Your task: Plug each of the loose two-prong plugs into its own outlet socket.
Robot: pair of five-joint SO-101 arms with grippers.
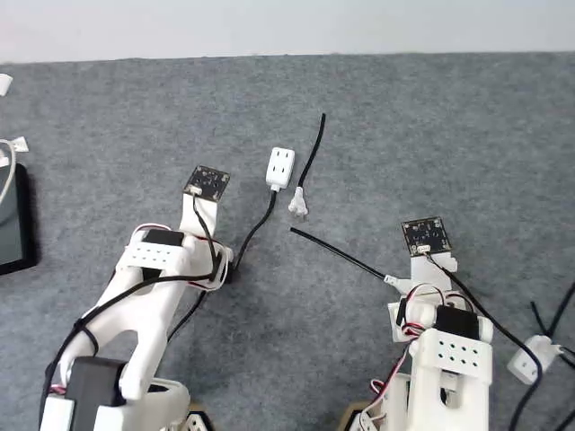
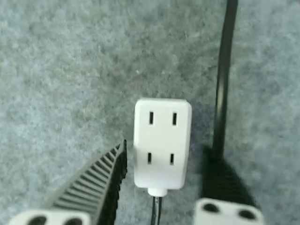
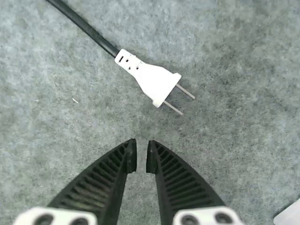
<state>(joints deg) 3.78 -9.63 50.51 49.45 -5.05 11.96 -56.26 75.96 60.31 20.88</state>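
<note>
Above centre of the high view, outlet block (image 1: 280, 168): white and flat on the grey mat (image 1: 431, 126). Its black lead (image 1: 256, 224) trails toward the lower left, under your left arm. Your left wrist view shows its face (image 2: 162, 136) with two pairs of slots, all unfilled.
Upper plug (image 1: 297, 206): white, just below and right of the outlet block, close to it but apart. Its cord (image 1: 312, 153) runs up toward the top of the frame.
Lower plug (image 1: 391, 280): right of centre and lower down, just beside your right arm. Its black cable (image 1: 337, 254) slants away to the upper left. In your right wrist view it (image 3: 152, 82) lies flat with both prongs bare, near the fingertips but untouched.
Left gripper (image 2: 166, 154): fingers apart, with the outlet block showing between them. Neither finger touches it.
Right gripper (image 3: 141, 157): fingers drawn almost together with a thin slit between the tips. They clasp nothing and sit over bare mat.
Lower right edge: a white block (image 1: 530, 357) on black cords.
Left edge: a dark flat screen (image 1: 11, 220).
</note>
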